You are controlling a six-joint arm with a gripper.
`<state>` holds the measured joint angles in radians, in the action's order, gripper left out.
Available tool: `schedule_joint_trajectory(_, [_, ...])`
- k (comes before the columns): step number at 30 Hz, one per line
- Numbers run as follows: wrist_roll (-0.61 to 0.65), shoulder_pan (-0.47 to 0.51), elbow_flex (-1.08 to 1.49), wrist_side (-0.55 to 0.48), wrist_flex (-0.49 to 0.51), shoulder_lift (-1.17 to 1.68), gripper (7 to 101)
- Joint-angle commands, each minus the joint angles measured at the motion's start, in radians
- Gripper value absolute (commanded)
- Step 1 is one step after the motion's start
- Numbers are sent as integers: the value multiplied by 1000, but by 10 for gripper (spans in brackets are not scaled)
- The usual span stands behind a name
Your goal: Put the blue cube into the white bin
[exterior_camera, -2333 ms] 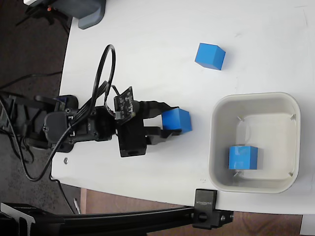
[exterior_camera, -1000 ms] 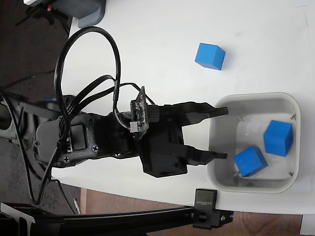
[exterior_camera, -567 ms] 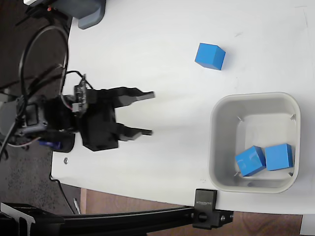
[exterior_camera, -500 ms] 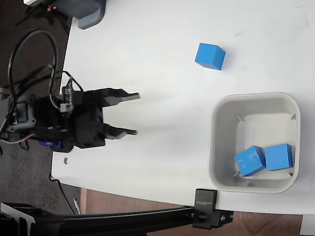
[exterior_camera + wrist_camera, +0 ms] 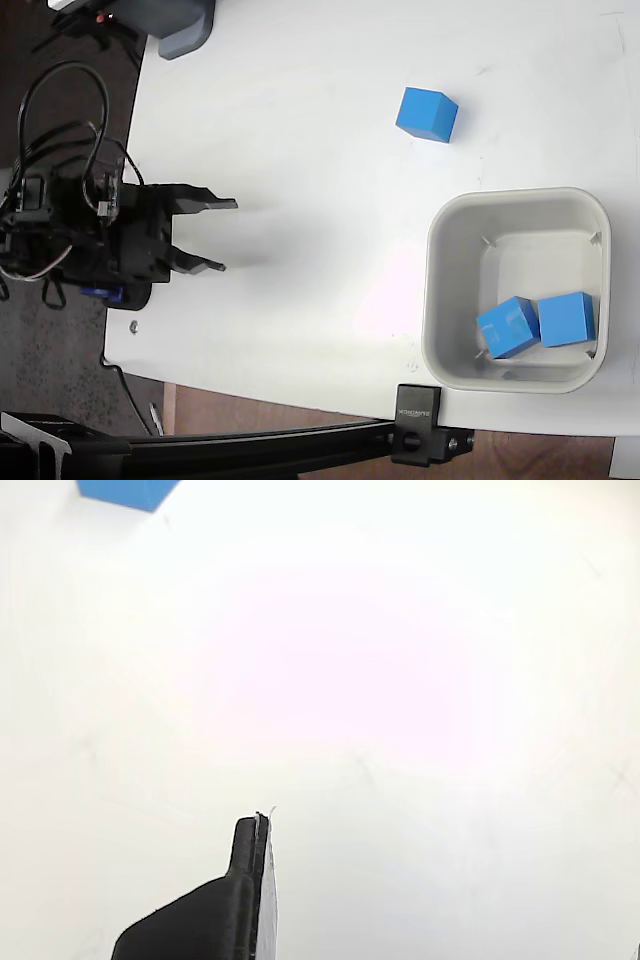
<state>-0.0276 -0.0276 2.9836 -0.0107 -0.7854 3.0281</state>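
One blue cube (image 5: 427,113) lies alone on the white table, up and to the right of centre in the fixed view; a corner of the blue cube (image 5: 125,492) shows at the top left of the wrist view. The white bin (image 5: 441,290) stands at the lower right and holds two more blue cubes (image 5: 508,327) (image 5: 567,319) side by side. My gripper (image 5: 225,235) is at the table's left edge, far from the bin and the lone cube, open with nothing between its fingers. Only one black finger (image 5: 245,880) shows in the wrist view.
A grey device (image 5: 180,25) sits at the table's top left corner. A black clamp (image 5: 425,430) and bar run along the bottom edge below the bin. Black cables (image 5: 60,110) loop off the table to the left of the arm.
The gripper has pulled back from the bin to the table's left edge, staying open. One cube in the bin settled lower, beside the other.
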Motion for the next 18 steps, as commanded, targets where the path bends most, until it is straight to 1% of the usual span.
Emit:
schedule_joint_trajectory(1, [-14,-44,-9,77,9,26,1000])
schedule_joint_trajectory(4, [-25,-44,6,97,14,26,989])
schedule_joint_trajectory(18, [-25,-46,11,97,14,26,1000])
